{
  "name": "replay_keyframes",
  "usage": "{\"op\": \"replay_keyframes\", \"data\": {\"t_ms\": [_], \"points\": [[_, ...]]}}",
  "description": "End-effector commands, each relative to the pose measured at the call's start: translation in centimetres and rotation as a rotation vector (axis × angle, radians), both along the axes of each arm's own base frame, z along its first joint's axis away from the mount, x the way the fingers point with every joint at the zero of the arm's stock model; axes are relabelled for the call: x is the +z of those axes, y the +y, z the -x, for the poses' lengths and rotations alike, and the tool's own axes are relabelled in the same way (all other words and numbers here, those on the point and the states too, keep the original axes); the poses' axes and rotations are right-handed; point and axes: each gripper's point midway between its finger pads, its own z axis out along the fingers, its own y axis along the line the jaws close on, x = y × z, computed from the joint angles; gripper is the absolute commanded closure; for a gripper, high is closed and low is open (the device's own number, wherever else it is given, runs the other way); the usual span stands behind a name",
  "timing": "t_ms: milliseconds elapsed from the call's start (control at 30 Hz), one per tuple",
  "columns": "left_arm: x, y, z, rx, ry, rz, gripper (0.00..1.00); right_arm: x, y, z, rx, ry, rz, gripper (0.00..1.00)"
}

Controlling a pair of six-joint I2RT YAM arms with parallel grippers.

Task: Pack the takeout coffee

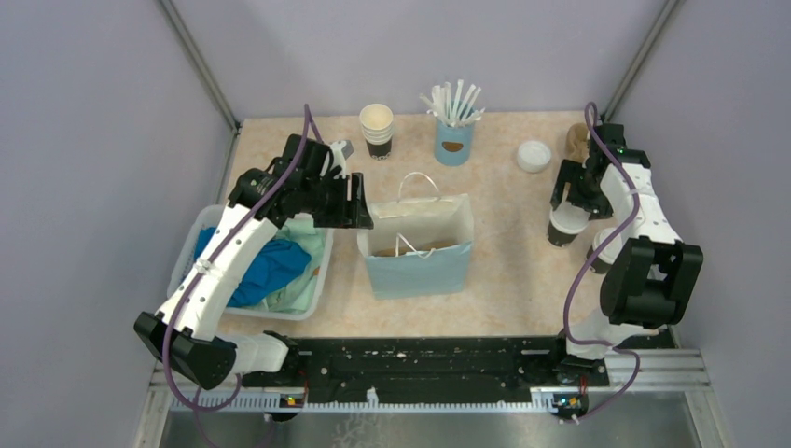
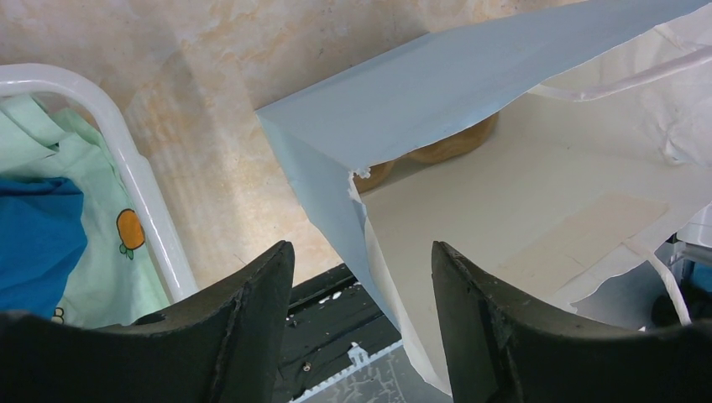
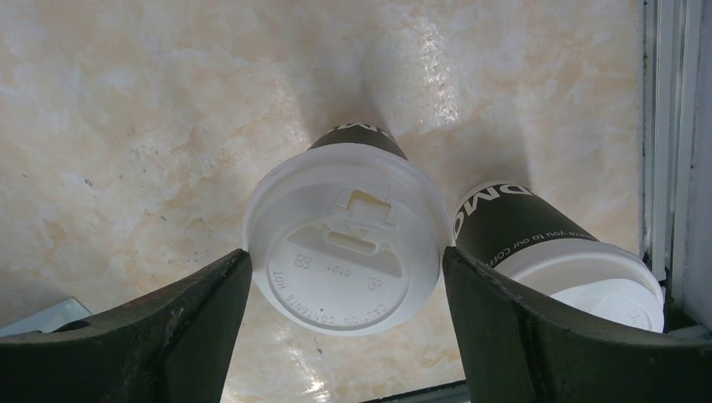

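A takeout coffee (image 3: 346,252) with a round white lid stands on the table at the right, and it shows from above in the top view (image 1: 563,228). My right gripper (image 3: 347,260) is open with one finger on each side of the lid, level with its rim. A second lidded coffee (image 3: 537,231) stands just right of it (image 1: 603,250). A light blue paper bag (image 1: 420,252) stands open mid-table. My left gripper (image 2: 363,260) is open and straddles the bag's left wall (image 2: 336,218); the top view shows it at the bag's left top edge (image 1: 360,202).
A white basket (image 1: 216,217) of blue and green cloth sits left of the bag. At the back stand stacked lidless cups (image 1: 377,129), a blue cup of white sticks (image 1: 454,138), a loose white lid (image 1: 534,156) and a brown object (image 1: 576,140). A brown cup carrier lies in the bag.
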Motion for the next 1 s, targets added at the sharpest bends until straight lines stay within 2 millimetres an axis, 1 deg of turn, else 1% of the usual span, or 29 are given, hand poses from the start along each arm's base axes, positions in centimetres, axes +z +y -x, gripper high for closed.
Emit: {"op": "replay_keyframes", "data": {"t_ms": [0,133,300,467,733,800,867,967], "points": [[1.9,-0.4,0.0,-0.009,-0.049,0.043,0.32,-0.5,-0.3,0.0,0.003,0.002,0.009,0.15],[2.2,-0.3,0.3,-0.007,-0.059,0.05,0.32,-0.1,-0.2,-0.2,0.006,-0.012,0.001,0.14],[2.4,-0.3,0.2,-0.013,-0.071,0.052,0.32,-0.8,-0.3,0.2,0.006,0.005,0.008,0.14],[2.5,-0.4,0.0,-0.014,-0.074,0.052,0.32,-0.7,-0.4,0.2,0.006,0.003,0.014,0.22],[2.0,-0.3,0.1,-0.014,-0.06,0.043,0.32,-0.8,-0.3,0.3,0.005,0.005,0.01,0.23],[2.0,-0.3,0.0,-0.007,-0.055,0.04,0.32,-0.2,-0.2,0.1,0.006,-0.009,0.004,0.27],[1.9,-0.3,0.1,-0.002,-0.046,0.04,0.32,1.2,0.0,0.0,0.007,-0.039,-0.001,0.28],[1.7,-0.4,0.3,0.004,-0.022,0.045,0.33,4.7,1.1,-0.1,0.031,-0.13,-0.02,0.3]]}}
